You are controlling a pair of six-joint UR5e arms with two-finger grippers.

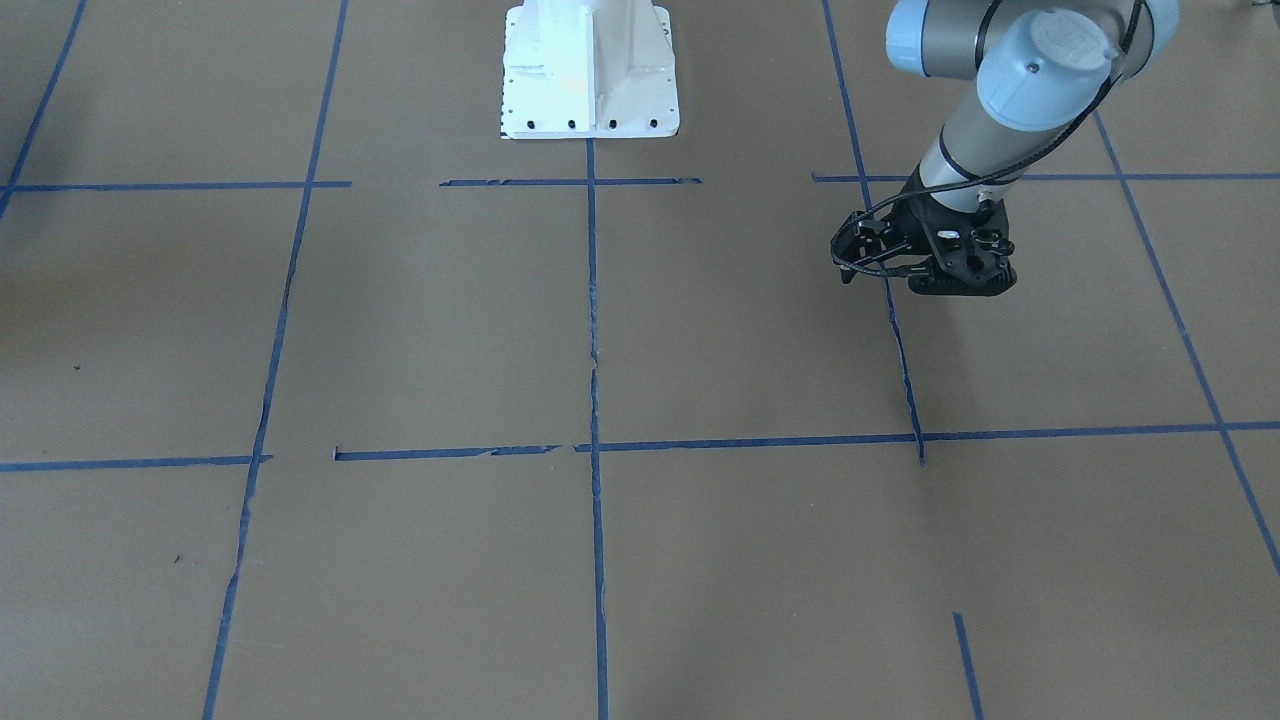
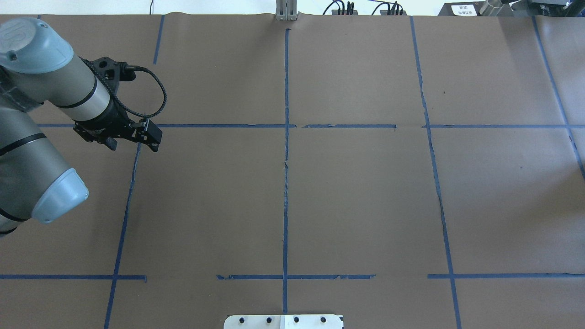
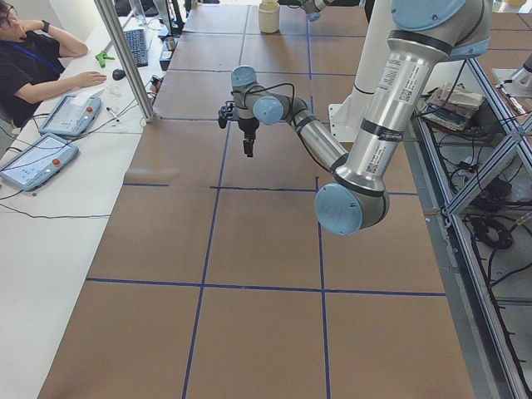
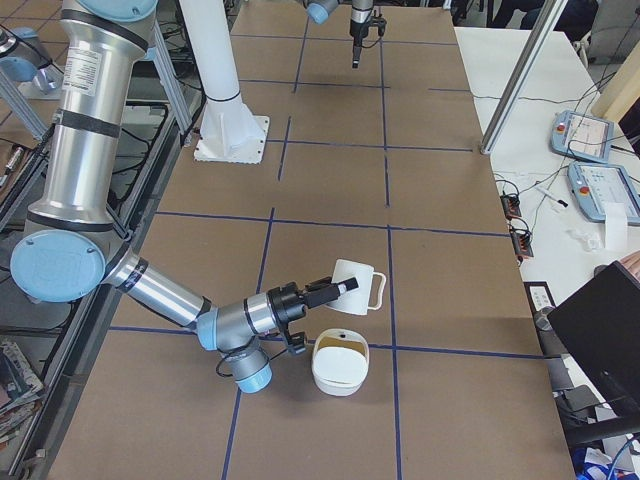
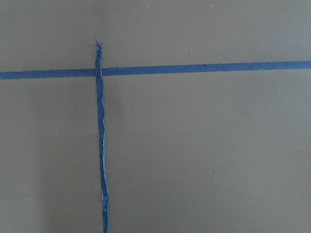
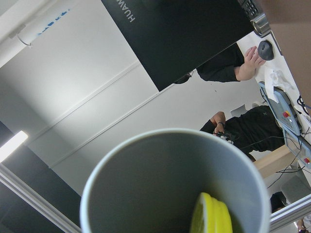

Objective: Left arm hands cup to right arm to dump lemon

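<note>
Cup [image 4: 358,275] is handed over to right gripper [image 4: 340,289], grip cannot be told; left gripper [image 2: 133,141] is wide, empty; lemon [image 6: 210,218] is not yet dumped.

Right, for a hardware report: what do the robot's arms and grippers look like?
Both are silver-grey tubes with light-blue joint caps and white printed labels. The left arm ends in a black open-frame gripper with a thin black cable looped beside it; the right arm in a black two-finger gripper.

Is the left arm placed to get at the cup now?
Probably not: the cup is at the right hand, near a white bowl, and the left hand hangs far down the table.
</note>
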